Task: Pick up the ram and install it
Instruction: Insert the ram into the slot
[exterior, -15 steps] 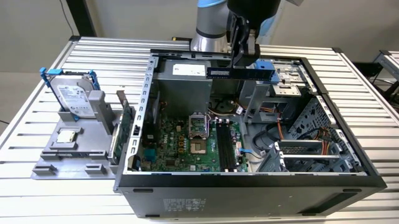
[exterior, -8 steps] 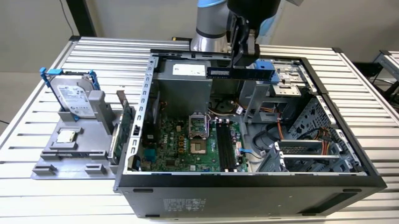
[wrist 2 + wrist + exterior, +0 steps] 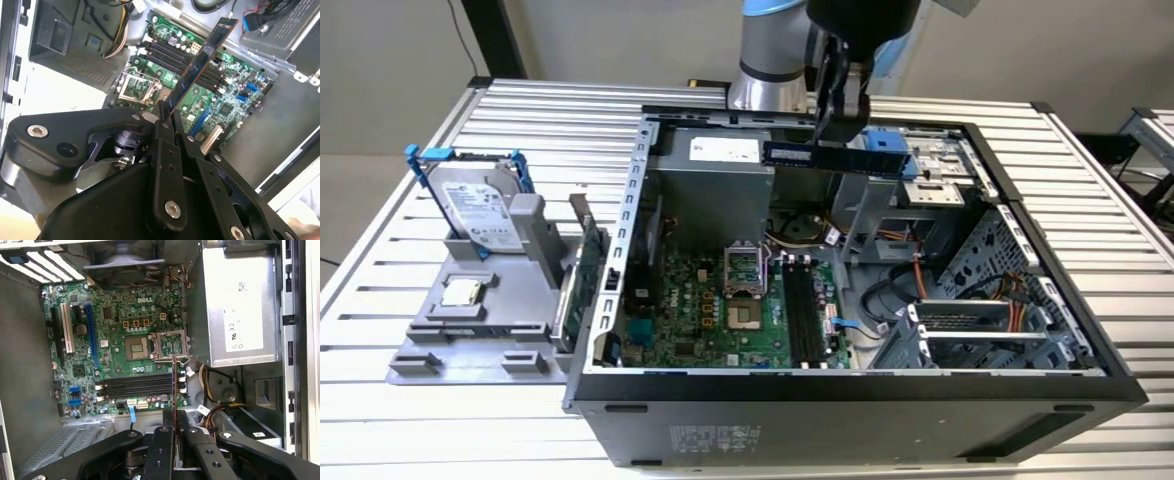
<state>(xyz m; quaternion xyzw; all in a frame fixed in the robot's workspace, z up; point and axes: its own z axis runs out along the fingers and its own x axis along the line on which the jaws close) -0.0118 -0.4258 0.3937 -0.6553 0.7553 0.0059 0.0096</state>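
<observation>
The ram [image 3: 838, 156], a long dark blue stick, hangs level above the back of the open computer case [image 3: 607, 300], and my gripper [image 3: 838, 138] is shut on its middle from above. In the second wrist view the ram [image 3: 200, 62] reaches out from the gripper [image 3: 167, 114] over the green motherboard [image 3: 225, 100]. The first wrist view has the ram [image 3: 174, 385] edge-on, a thin line rising from the gripper [image 3: 174, 426] across the black motherboard slots [image 3: 135, 385]. These slots [image 3: 801, 310] lie well below the stick and hold nothing.
A grey fixture [image 3: 454, 340] on the exterior view's left holds a hard drive [image 3: 474, 205], a processor chip [image 3: 460, 292] and an upright green card [image 3: 587, 265]. Inside the case are the power supply [image 3: 240, 305], the processor socket [image 3: 170, 346], cables [image 3: 215, 415] and a drive cage [image 3: 987, 320].
</observation>
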